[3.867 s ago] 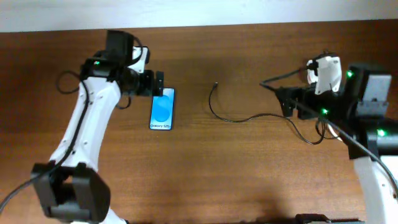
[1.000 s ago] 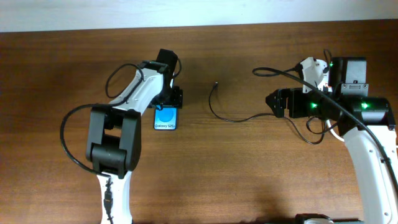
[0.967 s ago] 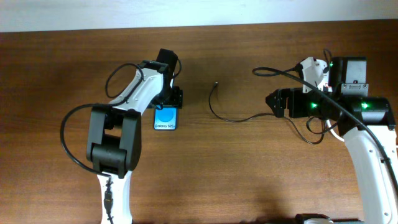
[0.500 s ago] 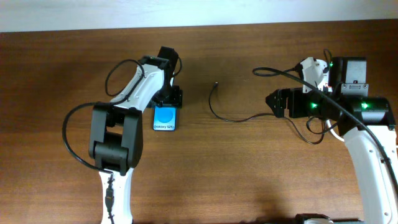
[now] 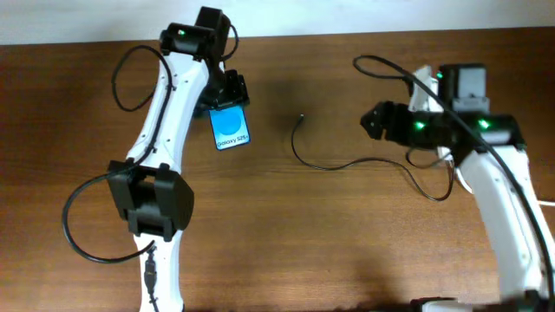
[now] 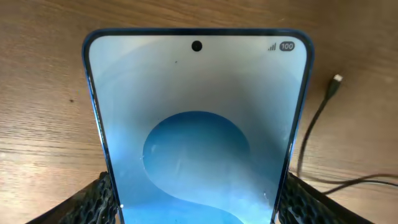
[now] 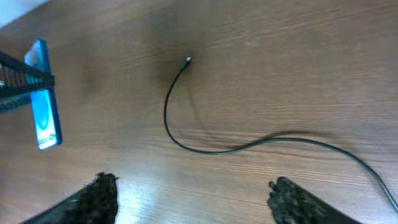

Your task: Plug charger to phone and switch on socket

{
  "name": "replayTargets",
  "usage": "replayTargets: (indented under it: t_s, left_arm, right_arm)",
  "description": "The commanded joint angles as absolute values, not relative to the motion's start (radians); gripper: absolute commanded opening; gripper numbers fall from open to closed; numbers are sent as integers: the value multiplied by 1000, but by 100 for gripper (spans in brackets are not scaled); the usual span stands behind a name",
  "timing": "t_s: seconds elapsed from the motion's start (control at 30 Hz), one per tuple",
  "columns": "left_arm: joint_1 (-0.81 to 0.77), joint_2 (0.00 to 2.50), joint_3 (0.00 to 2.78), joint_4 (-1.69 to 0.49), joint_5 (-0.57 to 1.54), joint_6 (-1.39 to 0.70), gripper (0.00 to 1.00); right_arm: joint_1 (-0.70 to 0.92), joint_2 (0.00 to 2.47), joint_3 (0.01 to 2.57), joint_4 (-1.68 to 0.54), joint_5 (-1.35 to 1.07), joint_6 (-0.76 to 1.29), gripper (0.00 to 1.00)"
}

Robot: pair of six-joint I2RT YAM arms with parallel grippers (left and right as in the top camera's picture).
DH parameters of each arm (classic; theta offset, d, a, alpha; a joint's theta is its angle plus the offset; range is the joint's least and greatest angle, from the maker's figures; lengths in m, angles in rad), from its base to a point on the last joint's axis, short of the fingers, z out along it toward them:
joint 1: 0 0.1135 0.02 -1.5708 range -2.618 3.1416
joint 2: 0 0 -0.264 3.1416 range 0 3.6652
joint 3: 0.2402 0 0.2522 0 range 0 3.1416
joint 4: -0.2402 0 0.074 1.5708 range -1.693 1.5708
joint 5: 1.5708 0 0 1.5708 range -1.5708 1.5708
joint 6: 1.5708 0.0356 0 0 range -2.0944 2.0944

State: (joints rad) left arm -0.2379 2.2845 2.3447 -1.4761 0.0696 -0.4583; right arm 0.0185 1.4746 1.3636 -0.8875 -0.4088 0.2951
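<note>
On the brown wooden table, the left gripper at the far left is clamped on one end of the phone, holding it tilted with its blue screen showing. To the right, the right gripper hangs with its fingers wide apart above the charger. This thin black cable curves across the middle, and its small plug tip lies free between phone and right gripper.

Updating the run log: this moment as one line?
left gripper: shut on black-framed blue-screen phone | right gripper: open, empty | thin black charger cable: loose on wooden table, unplugged
</note>
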Motion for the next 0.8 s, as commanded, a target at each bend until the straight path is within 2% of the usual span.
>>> replayTargets:
  t_s: [0.0, 0.03, 0.1, 0.13, 0.33, 0.37, 0.6, 0.73, 0.77]
  left_arm:
    - [-146, 2274, 2372, -1447, 242, -486, 0]
    - [-130, 2274, 2372, -1432, 256, -498, 0]
    - [-102, 2274, 2372, -1422, 260, -583, 0]
    - [-98, 2274, 2372, -1422, 263, -592, 0]
    - [-94, 2274, 2372, -1416, 271, -670, 0]
    - [-94, 2274, 2372, -1417, 279, -670, 0]
    - [-94, 2274, 2372, -1422, 294, -670, 0]
    - [-89, 2274, 2372, -1453, 292, -657, 0]
    - [-89, 2274, 2372, -1453, 292, -649, 0]
  right_arm:
    - [80, 1646, 1496, -839, -417, 418, 77]
    - [93, 1716, 1526, -805, -453, 453, 73]
    - [130, 1866, 1531, -634, -533, 596, 53]
    - [143, 1909, 1531, -593, -553, 629, 50]
    - [228, 2108, 1531, -397, -575, 725, 46]
    - [242, 2156, 1531, -385, -569, 743, 43]
    - [274, 2278, 1531, -334, -558, 738, 41]
    - [292, 2296, 1531, -294, -572, 738, 25]
    - [289, 2296, 1531, -295, -574, 732, 10]
